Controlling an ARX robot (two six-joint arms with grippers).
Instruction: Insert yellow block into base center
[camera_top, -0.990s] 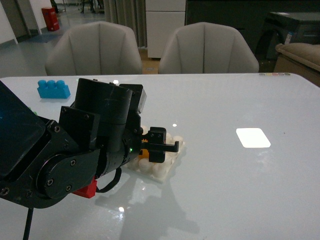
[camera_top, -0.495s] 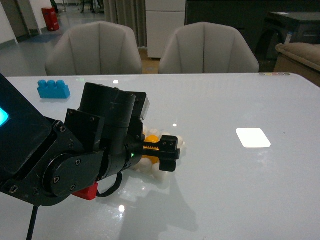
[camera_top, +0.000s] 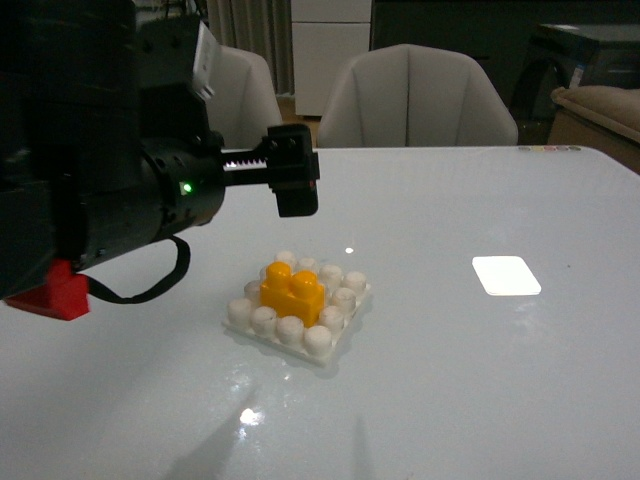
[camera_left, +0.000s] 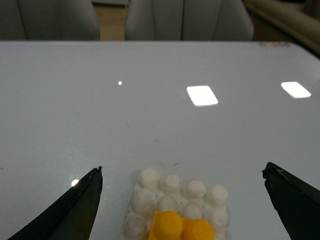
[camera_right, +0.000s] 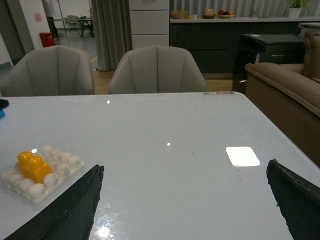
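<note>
The yellow block (camera_top: 292, 291) sits on the middle studs of the white base (camera_top: 335, 335) on the table. My left gripper (camera_top: 293, 180) is open and empty, raised above and to the near side of the base. In the left wrist view the yellow block (camera_left: 181, 228) and the base (camera_left: 170, 187) lie between and below the spread fingers (camera_left: 80, 205). In the right wrist view the block (camera_right: 33, 166) and base (camera_right: 62, 170) sit far to the side. My right gripper (camera_right: 185, 200) is open and empty over bare table.
A red piece is part of the left arm's body. A bright white patch (camera_top: 506, 275) marks the table at right. Two grey chairs (camera_top: 415, 95) stand behind the table's far edge.
My left gripper has let go of the yellow block and lifted up and back from the base. The block stays seated on the base. The blue brick is now hidden behind the arm.
</note>
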